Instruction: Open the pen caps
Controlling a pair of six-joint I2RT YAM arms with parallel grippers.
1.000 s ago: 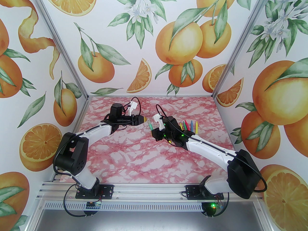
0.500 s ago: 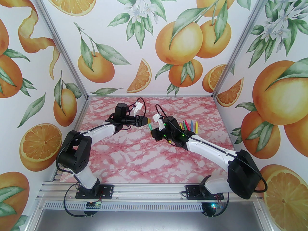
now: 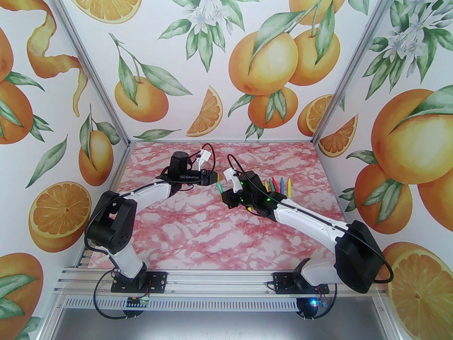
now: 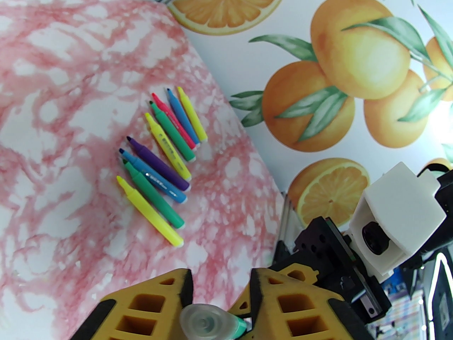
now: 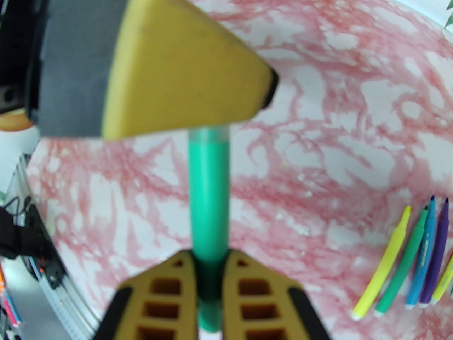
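Over the middle of the pink marbled table (image 3: 198, 232), the two arms meet nose to nose. The right gripper (image 3: 225, 196) is clamped on the barrel of a green marker (image 3: 221, 188). Its yellow fingers (image 5: 155, 276) press against both sides and hold the marker off the table, tilted up and away toward the left arm. At the marker's far end sits its cap (image 5: 209, 133), a short piece of cloudy, see-through plastic seated on the barrel.

The left gripper (image 3: 216, 178) reaches in from the left, level with that capped end. Seen from its own wrist camera, its yellow fingers (image 4: 159, 289) stand parted with the cap in the gap between them. The gap looks wider than the cap, and I cannot tell whether either pad touches it.

To the right of the grippers, just beyond the right arm's wrist, a row of loose markers (image 3: 277, 185) lies flat on the table, side by side. They are yellow, green, blue, purple and red, and their bare coloured tips point toward the back wall.
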